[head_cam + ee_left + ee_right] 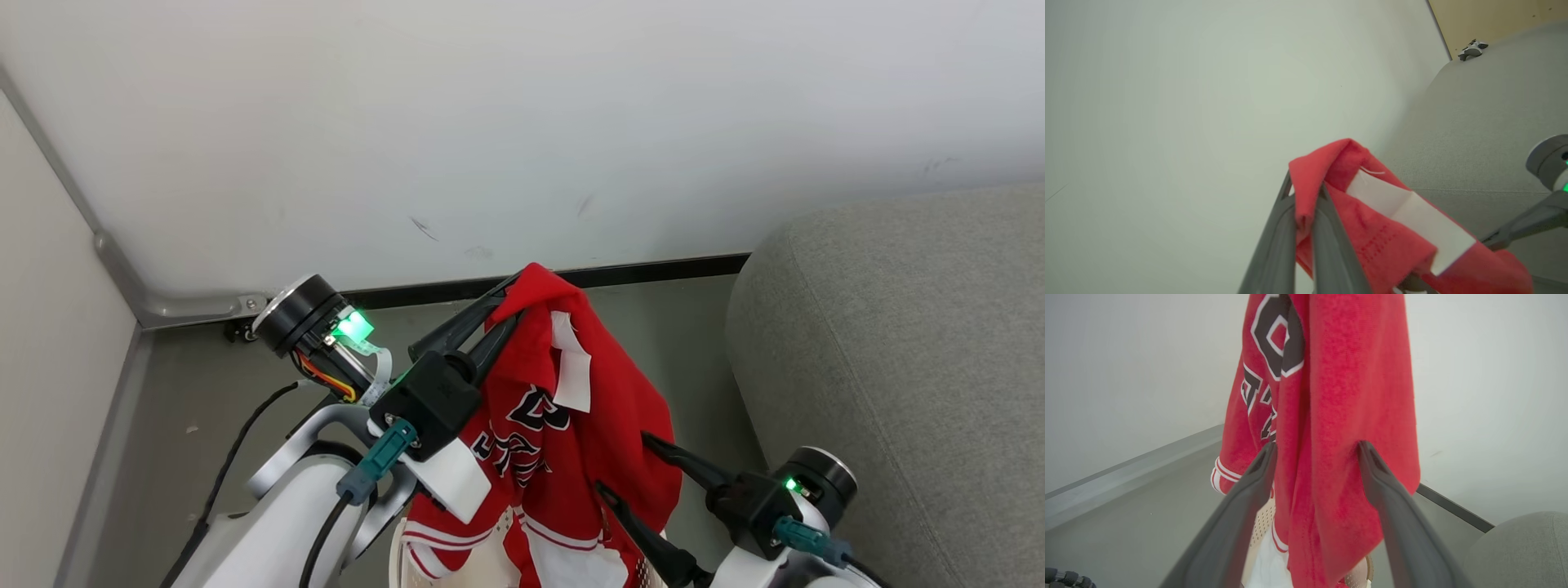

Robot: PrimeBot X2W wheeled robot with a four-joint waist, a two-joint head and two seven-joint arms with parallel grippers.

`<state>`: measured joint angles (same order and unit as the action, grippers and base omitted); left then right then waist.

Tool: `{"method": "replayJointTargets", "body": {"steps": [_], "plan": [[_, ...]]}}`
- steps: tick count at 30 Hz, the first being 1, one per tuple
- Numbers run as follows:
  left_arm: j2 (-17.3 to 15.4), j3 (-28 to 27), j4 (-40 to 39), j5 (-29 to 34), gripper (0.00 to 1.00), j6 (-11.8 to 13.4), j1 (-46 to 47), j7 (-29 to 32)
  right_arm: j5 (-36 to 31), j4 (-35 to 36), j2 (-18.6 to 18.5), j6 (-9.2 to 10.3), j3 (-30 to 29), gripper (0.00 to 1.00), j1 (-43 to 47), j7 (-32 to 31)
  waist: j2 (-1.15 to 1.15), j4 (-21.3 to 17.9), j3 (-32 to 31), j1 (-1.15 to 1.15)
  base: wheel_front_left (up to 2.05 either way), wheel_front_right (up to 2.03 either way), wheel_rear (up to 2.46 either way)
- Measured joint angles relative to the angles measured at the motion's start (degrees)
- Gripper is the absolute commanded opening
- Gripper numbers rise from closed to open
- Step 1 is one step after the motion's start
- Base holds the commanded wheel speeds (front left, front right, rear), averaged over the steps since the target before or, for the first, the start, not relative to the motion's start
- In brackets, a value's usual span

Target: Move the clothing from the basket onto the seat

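Note:
A red jersey, the clothing (596, 425), hangs with black numbers and a white tag showing. My left gripper (508, 300) is shut on its top fold, and in the left wrist view the left gripper (1305, 192) pinches the clothing (1392, 241) between its fingers. My right gripper (624, 464) stands open at the garment's lower right. In the right wrist view the right gripper (1318, 447) has its fingers wide apart on either side of the hanging clothing (1331, 375), not closed on it. The basket (1261, 522) sits below, with its rim (396, 555) at the bottom edge. The grey seat (898, 367) lies to the right.
A white wall with a dark baseboard (653, 269) runs behind the grey floor (212, 392). A metal corner strip (114, 261) marks the left wall. The seat (1527, 547) edge rises close to my right arm; the seat (1486, 122) stretches beyond the jersey.

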<state>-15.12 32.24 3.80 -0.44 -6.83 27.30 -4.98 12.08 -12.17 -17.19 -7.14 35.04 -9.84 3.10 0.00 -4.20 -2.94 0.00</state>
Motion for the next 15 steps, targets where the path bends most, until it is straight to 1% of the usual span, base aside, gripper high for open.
{"method": "replayJointTargets", "body": {"steps": [3,9,12,15], "plan": [[0.3,0.6,-0.5,-0.6,0.0,-0.1,0.3,0.8,-1.8,-1.4,0.2,0.0,0.0,1.0,-1.2,0.5,0.0,0.4,0.0,0.0,0.0,0.0,0.0],[0.6,1.7,-1.8,-1.3,0.0,-0.3,1.3,1.5,-5.2,-3.3,0.6,0.0,-2.3,1.0,-4.8,2.1,0.0,1.2,0.1,0.0,0.0,0.0,0.0],[0.6,2.2,-2.1,-1.5,0.0,-0.3,1.3,2.0,-5.5,-4.5,1.3,0.0,-2.9,1.0,-6.2,2.7,0.0,1.7,0.1,0.0,0.0,0.0,0.0],[0.7,2.8,-2.3,-2.0,0.0,-0.3,1.4,2.0,-5.6,-6.1,1.7,0.0,-2.2,1.0,-7.2,3.0,0.0,2.3,0.1,0.0,0.0,0.0,0.0]]}}
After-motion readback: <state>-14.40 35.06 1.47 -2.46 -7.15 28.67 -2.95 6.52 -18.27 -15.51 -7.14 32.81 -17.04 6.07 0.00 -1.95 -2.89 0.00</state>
